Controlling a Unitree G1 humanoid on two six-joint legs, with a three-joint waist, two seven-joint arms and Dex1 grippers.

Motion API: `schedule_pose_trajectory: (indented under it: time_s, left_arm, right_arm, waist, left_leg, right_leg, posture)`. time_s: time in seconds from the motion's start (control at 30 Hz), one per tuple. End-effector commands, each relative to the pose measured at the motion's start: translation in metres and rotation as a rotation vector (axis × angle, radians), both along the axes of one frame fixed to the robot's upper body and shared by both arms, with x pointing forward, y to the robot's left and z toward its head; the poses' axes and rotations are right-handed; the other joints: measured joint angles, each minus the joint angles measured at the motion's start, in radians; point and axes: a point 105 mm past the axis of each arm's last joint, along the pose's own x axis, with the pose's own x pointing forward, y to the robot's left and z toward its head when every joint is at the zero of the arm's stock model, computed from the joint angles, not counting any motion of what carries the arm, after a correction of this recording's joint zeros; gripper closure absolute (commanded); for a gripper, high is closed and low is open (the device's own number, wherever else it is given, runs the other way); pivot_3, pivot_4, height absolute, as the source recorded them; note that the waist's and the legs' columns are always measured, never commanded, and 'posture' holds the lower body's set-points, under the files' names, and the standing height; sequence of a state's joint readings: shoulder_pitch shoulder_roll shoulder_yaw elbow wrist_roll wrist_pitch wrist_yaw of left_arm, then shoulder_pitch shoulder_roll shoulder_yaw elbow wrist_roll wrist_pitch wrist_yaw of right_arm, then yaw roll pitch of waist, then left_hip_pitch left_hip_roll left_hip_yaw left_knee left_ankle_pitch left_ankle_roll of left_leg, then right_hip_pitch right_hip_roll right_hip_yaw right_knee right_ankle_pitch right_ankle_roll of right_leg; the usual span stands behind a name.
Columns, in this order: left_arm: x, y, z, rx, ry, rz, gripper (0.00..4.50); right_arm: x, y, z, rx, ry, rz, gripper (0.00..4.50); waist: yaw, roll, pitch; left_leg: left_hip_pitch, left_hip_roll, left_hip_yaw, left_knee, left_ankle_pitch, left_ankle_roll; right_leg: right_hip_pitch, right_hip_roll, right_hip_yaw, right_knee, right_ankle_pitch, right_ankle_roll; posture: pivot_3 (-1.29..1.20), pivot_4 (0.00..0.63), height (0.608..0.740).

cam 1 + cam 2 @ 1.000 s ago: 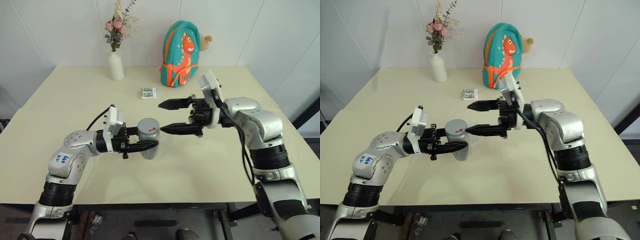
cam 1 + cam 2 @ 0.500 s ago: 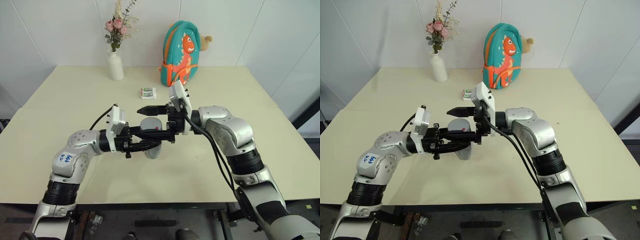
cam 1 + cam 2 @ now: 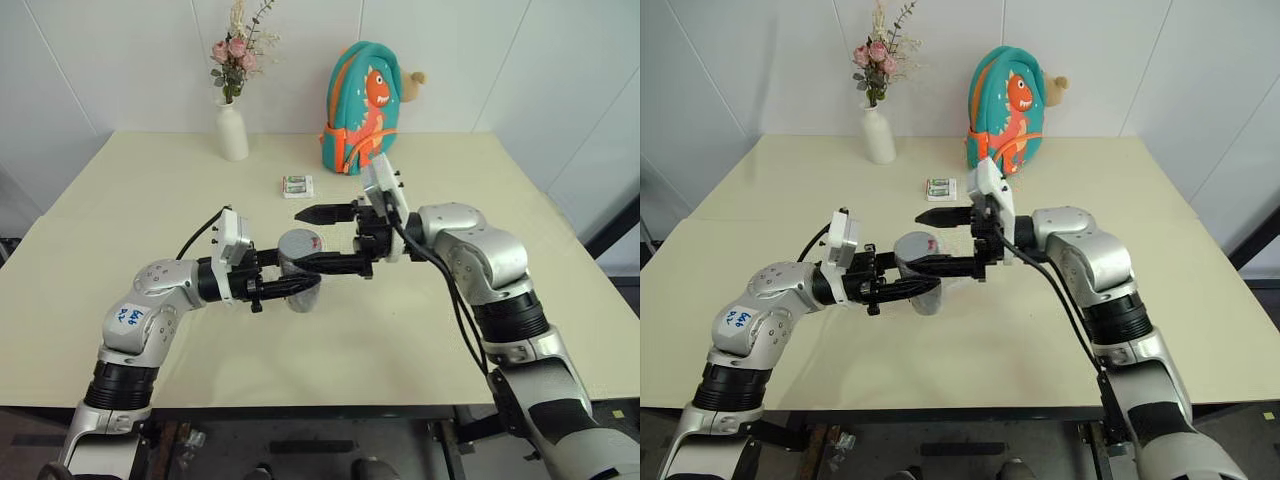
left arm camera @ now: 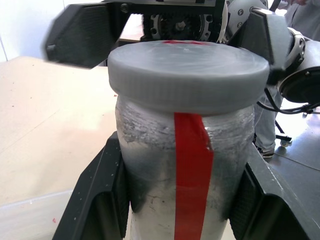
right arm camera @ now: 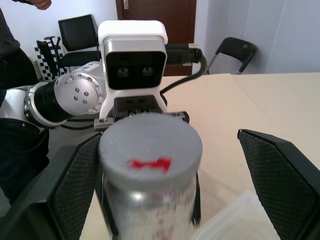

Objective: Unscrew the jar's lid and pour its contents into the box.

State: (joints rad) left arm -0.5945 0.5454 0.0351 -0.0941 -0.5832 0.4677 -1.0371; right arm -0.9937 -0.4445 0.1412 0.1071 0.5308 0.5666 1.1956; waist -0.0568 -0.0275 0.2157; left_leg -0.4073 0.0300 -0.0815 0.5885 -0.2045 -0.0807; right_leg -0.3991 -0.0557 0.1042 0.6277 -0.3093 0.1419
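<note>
The table [image 3: 120, 230] carries a backpack [image 3: 362, 108] and a vase [image 3: 231, 128] along its far edge, with a small packet [image 3: 297, 185] just in front of them. Over the middle, the left claw [image 3: 300, 284] grips the jar [image 3: 299, 272] upright by its body. The right claw [image 3: 315, 238] stands wide, its fingers either side of the lid [image 4: 187, 72], which is on the jar.

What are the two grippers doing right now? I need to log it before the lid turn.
Left gripper: shut on the jar.
Right gripper: open, fingers either side of the lid.
</note>
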Motion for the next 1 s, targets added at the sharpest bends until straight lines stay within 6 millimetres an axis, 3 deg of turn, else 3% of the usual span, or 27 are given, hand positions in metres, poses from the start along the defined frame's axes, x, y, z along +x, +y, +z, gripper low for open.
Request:
schedule_pose_trajectory:
  time_s: [0.03,0.17,0.3,0.43,0.67,1.0]
  left_arm:
    - [-0.01,-0.002,0.013,-0.023,-0.056,-0.057,2.47]
    - [-0.011,0.0,0.01,-0.011,-0.051,-0.057,2.47]
    - [-0.011,0.002,0.009,-0.003,-0.047,-0.057,2.47]
    - [-0.01,0.001,0.009,-0.001,-0.046,-0.058,2.47]
    - [-0.009,-0.004,0.007,0.007,-0.038,-0.067,2.47]
    - [-0.007,-0.007,0.007,0.006,-0.034,-0.07,2.47]
  right_arm:
    - [0.016,-0.042,0.01,0.033,-0.016,-0.149,0.01]
    - [0.012,-0.054,0.009,0.018,-0.008,-0.141,0.01]
    - [-0.001,-0.051,0.014,0.034,0.009,-0.068,0.01]
    - [-0.011,-0.032,0.022,0.072,0.005,-0.006,0.01]
    - [-0.016,0.008,0.016,0.074,-0.013,0.039,0.01]
    - [-0.011,0.035,0.01,0.048,0.001,0.036,0.01]
  waist:
    - [0.002,0.0,0.0]
    - [0.0,0.0,0.0]
    - [-0.008,0.0,0.0]
    - [-0.006,0.0,0.0]
    - [-0.003,0.0,0.0]
    - [-0.002,0.0,0.0]
  left_leg:
    - [0.0,0.0,0.0,0.0,0.0,0.0]
    - [0.0,0.0,0.0,0.0,0.0,0.0]
    - [0.001,0.0,0.001,0.0,0.0,0.001]
    - [0.001,0.0,0.001,0.001,0.0,0.001]
    - [0.0,0.0,0.001,0.001,0.0,0.001]
    - [0.0,0.0,0.001,0.001,0.0,0.001]
  right_leg:
    - [0.0,0.0,0.0,0.0,0.0,0.0]
    - [0.0,0.0,0.0,-0.001,0.0,0.0]
    - [0.0,0.0,0.001,0.0,0.0,0.0]
    - [0.0,0.0,0.002,0.0,0.0,0.0]
    - [0.0,0.0,0.002,0.0,0.0,0.0]
    - [0.0,0.0,0.002,0.0,0.0,0.0]
  posture:
    - [0.0,0.15,0.74]
    - [0.0,0.15,0.74]
    - [0.0,0.15,0.74]
    - [0.0,0.15,0.74]
    - [0.0,0.15,0.74]
    - [0.0,0.15,0.74]
